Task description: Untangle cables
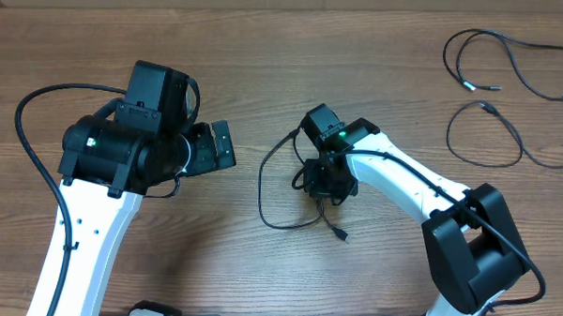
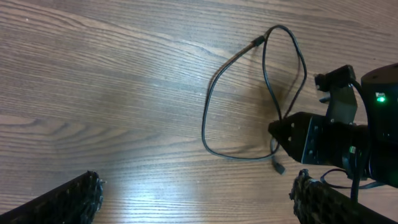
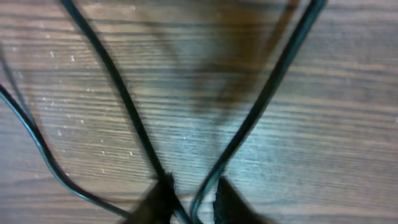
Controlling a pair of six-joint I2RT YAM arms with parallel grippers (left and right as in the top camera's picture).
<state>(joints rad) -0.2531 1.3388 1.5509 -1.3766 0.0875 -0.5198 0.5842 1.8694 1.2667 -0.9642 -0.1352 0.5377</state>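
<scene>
Wood-grain boards cover the table [image 1: 220, 34], which fills every view. Near the middle of it lies a looped cable [image 1: 261, 190], a thin black cord that curves in an open oval on the wood. One plug tip [image 1: 340, 236] points toward the front edge, just beside the right arm's wrist.

The right gripper [image 1: 325, 190] points straight down onto the right side of that loop. In the right wrist view, which is blurred, its two dark fingertips [image 3: 163, 198] stand close together at the bottom of the picture. Two strands of the cord run down toward them in a V and meet at the narrow gap, so the fingers look pinched on the looped cable where the strands cross.

The left gripper [image 1: 218, 146] hangs above bare wood to the left of the loop and apart from it. Its jaws are spread wide and hold nothing. From its own camera the ribbed pads [image 2: 78, 196] show at the two bottom corners.

Well away, at the far right corner of the table, an upper cable [image 1: 497, 35] and a lower cable [image 1: 449, 136] lie as loose loops near each other, neither crossing the other.
</scene>
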